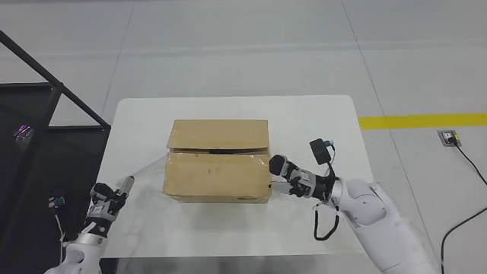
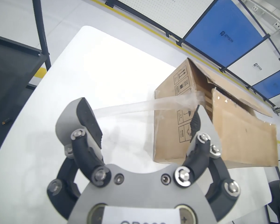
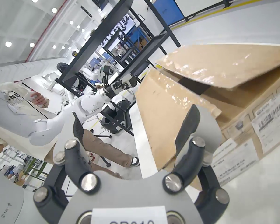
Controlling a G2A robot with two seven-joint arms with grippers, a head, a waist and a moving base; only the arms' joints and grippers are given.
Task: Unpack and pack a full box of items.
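A brown cardboard box (image 1: pixel 217 175) stands in the middle of the white table (image 1: pixel 327 122). Its two top flaps are unsealed and partly lifted, with a dark gap between them. A strip of clear tape (image 2: pixel 149 104) runs from the box's left end (image 2: pixel 175 108) to one finger pad (image 2: pixel 88 117) of my left gripper (image 2: pixel 140 108). That gripper (image 1: pixel 114 192) is open near the table's left edge. My right gripper (image 1: pixel 275 169) is at the box's right front corner, also open, with the near flap (image 3: pixel 158 108) close in front of its fingers (image 3: pixel 191 120).
A black metal rack (image 1: pixel 30 122) stands just left of the table. Bare tabletop (image 2: pixel 107 71) lies around the box on all sides. The table's front edge is well behind both grippers.
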